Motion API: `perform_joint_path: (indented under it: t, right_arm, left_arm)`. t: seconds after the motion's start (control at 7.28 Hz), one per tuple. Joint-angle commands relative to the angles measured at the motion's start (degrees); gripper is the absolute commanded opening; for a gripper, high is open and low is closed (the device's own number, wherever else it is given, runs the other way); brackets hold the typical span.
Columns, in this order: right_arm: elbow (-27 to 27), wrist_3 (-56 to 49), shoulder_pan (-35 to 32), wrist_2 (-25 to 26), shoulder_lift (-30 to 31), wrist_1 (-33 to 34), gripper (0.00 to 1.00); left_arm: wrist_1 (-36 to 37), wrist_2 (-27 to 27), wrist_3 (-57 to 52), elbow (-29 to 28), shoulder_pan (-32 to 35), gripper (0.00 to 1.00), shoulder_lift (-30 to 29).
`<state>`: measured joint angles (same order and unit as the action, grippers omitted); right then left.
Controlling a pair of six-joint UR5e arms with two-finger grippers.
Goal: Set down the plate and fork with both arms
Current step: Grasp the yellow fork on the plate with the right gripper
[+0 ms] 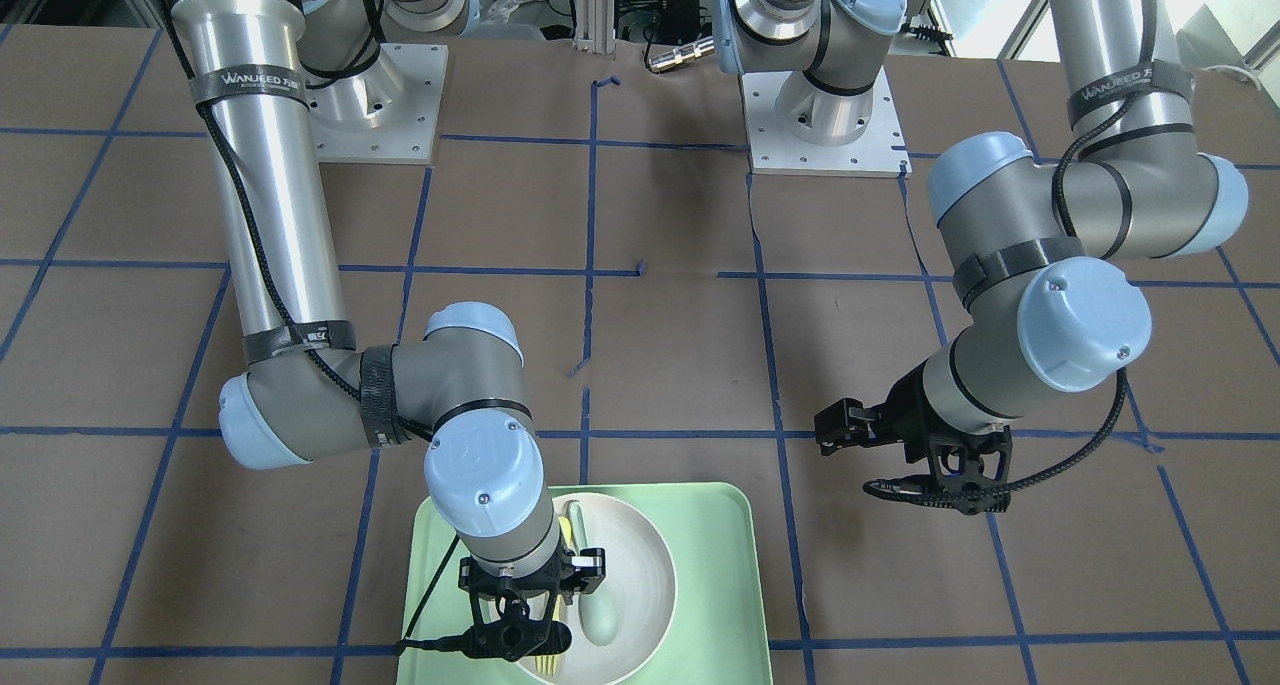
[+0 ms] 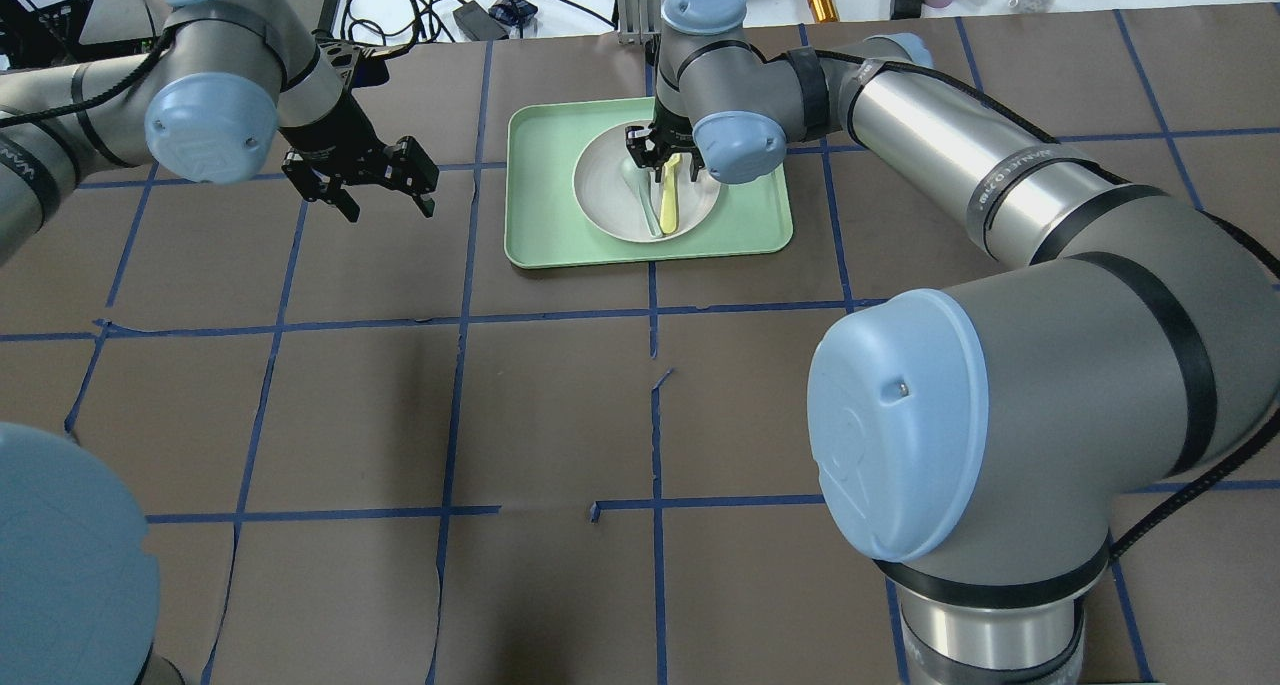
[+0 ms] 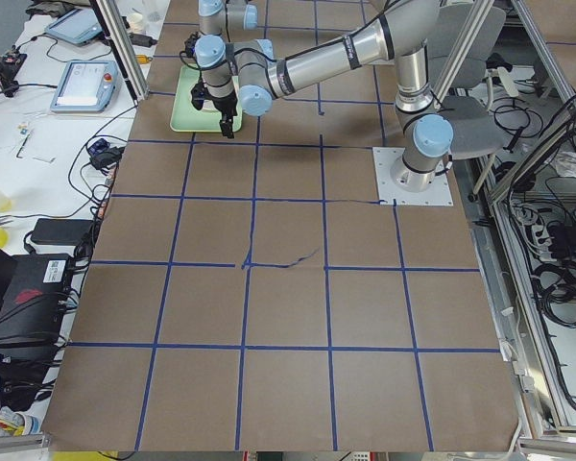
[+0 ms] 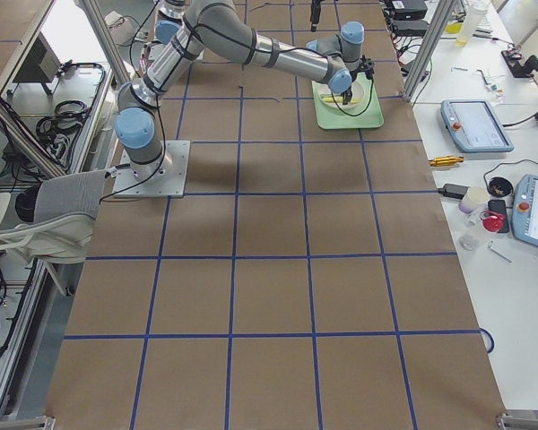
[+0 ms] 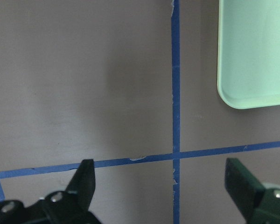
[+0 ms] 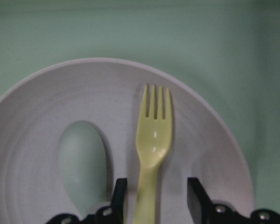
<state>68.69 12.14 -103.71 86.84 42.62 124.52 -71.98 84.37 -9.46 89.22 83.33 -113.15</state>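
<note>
The white plate (image 2: pixel 605 193) sits in the mint-green tray (image 2: pixel 540 195) at the table's far side. The pale-yellow fork (image 2: pixel 668 205) and a grey-green spoon (image 2: pixel 634 172) lie side by side in the plate. My right gripper (image 2: pixel 665 155) hangs low over the plate. In the right wrist view its fingers (image 6: pixel 119 196) are open and straddle the fork's handle (image 6: pixel 154 135) with a small gap on each side, and the spoon (image 6: pixel 81 158) lies just left of them. My left gripper (image 2: pixel 390 205) is wide open and empty above bare table, left of the tray.
The tray's corner (image 5: pixel 252 56) shows at the upper right of the left wrist view, apart from the left gripper (image 5: pixel 163 177). Brown table mat with blue tape lines (image 2: pixel 655 315). Cables and small gear lie past the table's far edge (image 2: pixel 470 15).
</note>
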Motion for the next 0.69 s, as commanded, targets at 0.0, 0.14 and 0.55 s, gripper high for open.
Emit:
perform_joint_path:
  t: [0.0, 0.14, 0.55]
  right_arm:
    - [0.03, -0.1, 0.0, 0.0, -0.34, -0.06, 0.52]
    - [0.04, -0.19, 0.0, 0.0, -0.52, -0.06, 0.51]
    - [0.04, -0.1, 0.0, 0.09, -0.17, -0.59, 0.0]
  left_arm:
    - [0.0, 0.1, -0.03, -0.01, -0.01, 1.0, 0.12]
    - [0.0, 0.01, -0.03, -0.01, -0.01, 1.0, 0.21]
    - [-0.09, 0.1, -0.03, 0.08, -0.01, 1.0, 0.29]
